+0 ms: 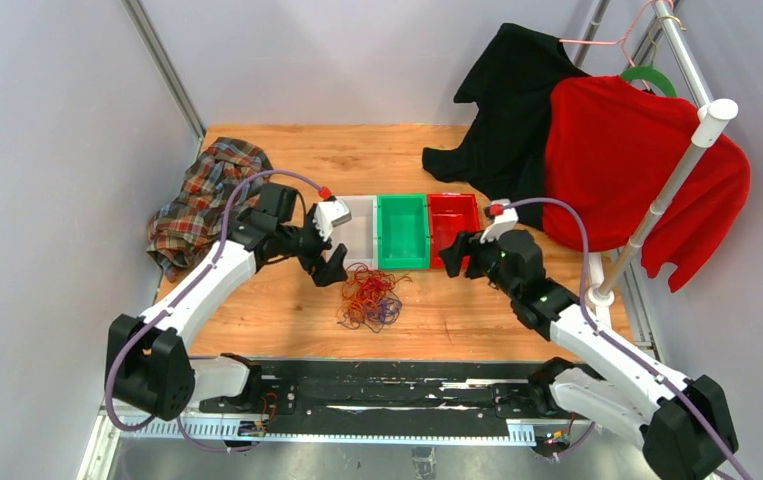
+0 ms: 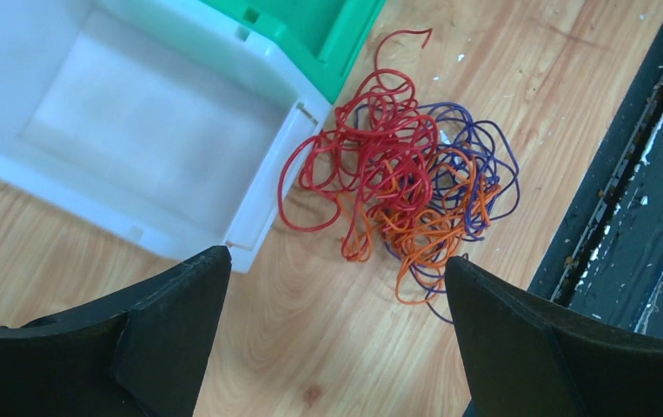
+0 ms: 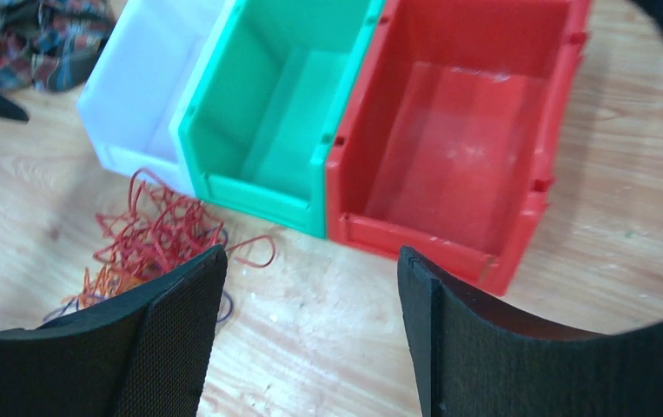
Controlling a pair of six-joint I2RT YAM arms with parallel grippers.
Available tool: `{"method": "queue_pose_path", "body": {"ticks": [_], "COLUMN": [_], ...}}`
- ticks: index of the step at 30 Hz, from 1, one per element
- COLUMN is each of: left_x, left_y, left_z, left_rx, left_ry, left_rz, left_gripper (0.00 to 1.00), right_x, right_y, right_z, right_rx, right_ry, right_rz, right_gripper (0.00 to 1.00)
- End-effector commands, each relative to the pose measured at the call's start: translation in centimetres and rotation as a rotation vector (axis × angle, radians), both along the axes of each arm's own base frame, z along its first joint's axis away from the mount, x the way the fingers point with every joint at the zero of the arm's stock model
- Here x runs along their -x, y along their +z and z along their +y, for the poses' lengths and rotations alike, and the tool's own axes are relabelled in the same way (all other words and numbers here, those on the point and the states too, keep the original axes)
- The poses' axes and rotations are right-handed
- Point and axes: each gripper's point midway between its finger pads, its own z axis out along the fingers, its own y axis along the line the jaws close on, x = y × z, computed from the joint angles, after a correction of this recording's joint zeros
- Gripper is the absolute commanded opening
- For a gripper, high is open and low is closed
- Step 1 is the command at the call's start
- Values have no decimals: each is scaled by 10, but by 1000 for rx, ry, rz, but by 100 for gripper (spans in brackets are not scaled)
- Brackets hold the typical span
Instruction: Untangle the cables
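Cables [image 2: 406, 182], thin red, orange and purple loops, lie in one loose knot on the wooden table [image 1: 357, 150], just beside the white bin [image 2: 136, 113] and near the green bin [image 1: 402, 230]. Left gripper [image 2: 336, 258] hangs over the knot, jaws wide and empty. Right gripper [image 3: 312, 254] gapes empty before the red bin [image 3: 458, 148]. Plaid cloth [image 1: 207, 195] and hung garments [image 1: 627, 170] edge the table, and pale walls [image 1: 357, 50] enclose it.

We see the cables [image 1: 367, 300] as one loose tangle of thin red, orange and purple loops. They lie flat on the worktop [image 1: 457, 320], just ahead of the left end effector [image 2: 336, 261] and untouched, well apart from the right end effector [image 1: 457, 255].
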Motion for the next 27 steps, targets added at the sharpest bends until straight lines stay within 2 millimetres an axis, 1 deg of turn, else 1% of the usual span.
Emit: {"method": "queue_pose_path", "body": {"ticks": [1, 3, 6, 9, 12, 14, 17, 20, 23, 25, 26, 27], "left_x": [4, 3, 2, 0, -6, -8, -5, -5, -7, -8, -9, -9], "left_y": [-1, -6, -15, -22, -27, -30, -38, -46, -51, -53, -53, -53], "left_z": [-20, -26, -32, -38, -42, -46, -51, -54, -57, -58, -59, -59], "left_rx": [1, -8, -12, -22, -21, -19, -37, -57, -56, -57, -57, -59], "left_ry": [-107, -136, -167, -184, -178, -186, -217, -234, -232, -233, -234, -233], "left_rz": [7, 8, 7, 5, -9, -15, -10, -10, -6, -7, -10, -9], "left_gripper": [98, 100, 99, 97, 96, 93, 85, 73, 64, 54, 47, 38], "right_x": [17, 24, 33, 39, 43, 45, 47, 50, 52, 54, 56, 56], "right_y": [-23, -27, -31, -34, -35, -36, -36, -36, -35, -35, -35, -35], "right_z": [17, 28, 43, 55, 64, 68, 75, 78, 80, 81, 82, 83], "right_rx": [61, 71, 94, 129, 149, 160, 166, 166, 157, 153, 152, 150], "right_ry": [37, 68, 110, 144, 164, 174, 187, 193, 197, 201, 203, 205], "right_rz": [28, 30, 25, 27, 24, 23, 23, 23, 24, 26, 27, 27], "right_gripper": [70, 68, 61, 61, 62, 62, 62, 62, 61, 60, 60, 60]}}
